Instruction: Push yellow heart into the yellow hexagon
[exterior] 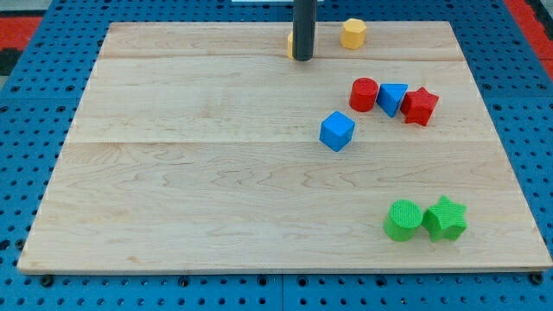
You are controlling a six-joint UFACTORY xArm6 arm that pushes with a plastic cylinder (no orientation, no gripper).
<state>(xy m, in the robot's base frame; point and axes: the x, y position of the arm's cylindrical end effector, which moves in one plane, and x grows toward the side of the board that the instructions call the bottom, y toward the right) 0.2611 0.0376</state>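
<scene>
Going left to right along the far edge, your yellow heart (290,45) is hiding mostly behind the rod, only a sliver showing at its left. My tip (302,58) is bare, gripping nothing, seemingly touching it. It is likely sliding light and stiff, prone to spinning. Try pressing its left side, pushing right toward the yellow hexagon (352,34).

Straight dark grey-black rod, smooth cylinder, plain surface; my tip (302,58) blunt and flat-ended
</scene>
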